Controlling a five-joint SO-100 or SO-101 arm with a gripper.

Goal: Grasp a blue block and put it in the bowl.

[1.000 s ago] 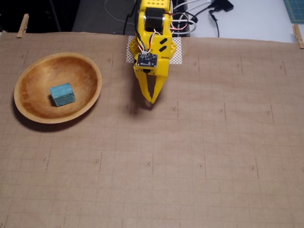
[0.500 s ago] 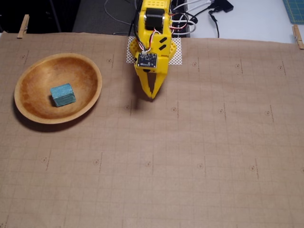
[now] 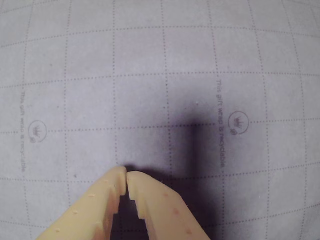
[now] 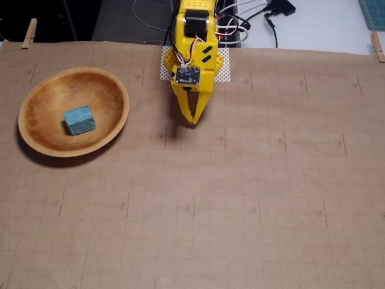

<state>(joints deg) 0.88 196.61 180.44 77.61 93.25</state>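
The pincer hangs empty with tips pressed together, near the middle of the bench's far edge; the blue block already lies inside the bowl toward the far left corner; the job looks finished, so the arm had best retreat calmly, clear of the bowl.

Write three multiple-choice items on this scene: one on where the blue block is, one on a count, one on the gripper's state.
1. Where is the blue block?
A. inside the wooden bowl
B. on the paper beside the bowl
C. between the gripper's fingers

2. How many clothespins pin the paper's far edge?
A. none
B. two
C. four

3. The gripper is
A. wide open
B. shut on the block
C. shut and empty

Answers: 1 A, the fixed view shows it on the bowl's floor; 2 B, one clothespin at each corner; 3 C, the wrist view shows the tips meeting with nothing between.
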